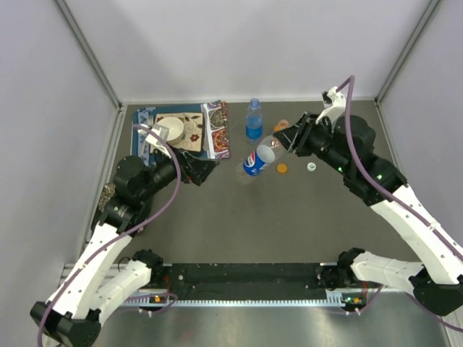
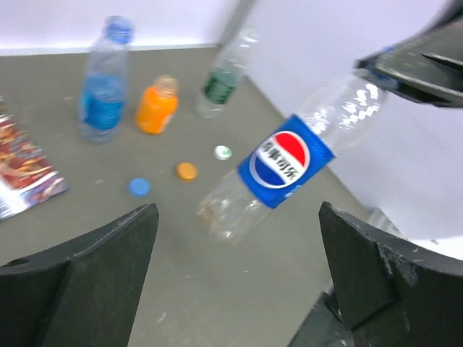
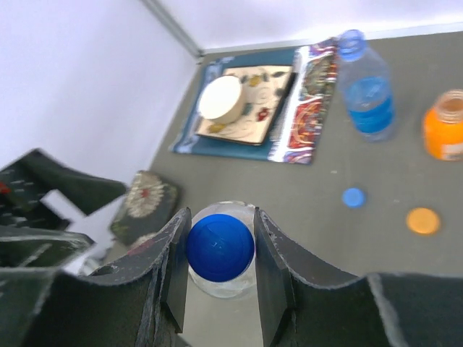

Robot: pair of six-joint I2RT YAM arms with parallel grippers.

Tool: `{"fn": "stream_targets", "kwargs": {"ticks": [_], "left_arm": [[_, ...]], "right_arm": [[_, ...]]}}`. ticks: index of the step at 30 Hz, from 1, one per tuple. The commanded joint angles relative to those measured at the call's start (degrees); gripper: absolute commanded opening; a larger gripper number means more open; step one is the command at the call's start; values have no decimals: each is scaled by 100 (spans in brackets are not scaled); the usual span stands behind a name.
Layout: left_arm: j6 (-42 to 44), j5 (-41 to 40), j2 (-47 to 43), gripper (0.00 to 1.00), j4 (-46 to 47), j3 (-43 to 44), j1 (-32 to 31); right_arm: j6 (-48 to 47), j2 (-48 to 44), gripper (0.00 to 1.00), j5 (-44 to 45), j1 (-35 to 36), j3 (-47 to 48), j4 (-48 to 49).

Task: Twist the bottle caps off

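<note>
My right gripper [image 3: 220, 249] is shut on the blue cap [image 3: 220, 244] of a clear Pepsi bottle [image 1: 257, 160] and holds the bottle tilted, base well above the table. The bottle also shows in the left wrist view [image 2: 286, 163]. My left gripper [image 2: 239, 275] is open and empty, left of the bottle's base; in the top view it [image 1: 201, 170] points at it. A blue-labelled bottle [image 2: 105, 87], an uncapped orange bottle [image 2: 155, 107] and a greenish bottle [image 2: 224, 76] stand behind. Loose blue [image 2: 139, 187], orange [image 2: 187, 170] and white [image 2: 223, 152] caps lie on the table.
A patterned mat with a plate and a cream bowl [image 1: 172, 130] lies at the back left. A small patterned object [image 3: 148, 199] sits near the left arm. White walls close in the table on three sides.
</note>
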Motion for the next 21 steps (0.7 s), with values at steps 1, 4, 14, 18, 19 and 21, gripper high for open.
{"fn": "stream_targets", "kwargs": {"ticks": [1,4,14,18,19,21], "left_arm": [[-650,1988,114,98,2319,-413,26],[-1020,2544,228,98,3173,-538,26],[-600,3257,702,99,2851,-213,-290],[-265,2941,764,98,2384,-177,-361],[-256,2923,790,98,2366,-186,-361],[-290,2931,861,98,2418,-195,-378]], "right_arm": [[733,114,0,-1662,-288,398,47],[848,193,0,-2111,-306,583,82],[953,509,0,-2866,-306,1040,223],[989,597,0,-3034,-306,1146,320],[989,624,0,-3043,-306,1155,328],[980,642,0,-3104,-297,1163,346]]}}
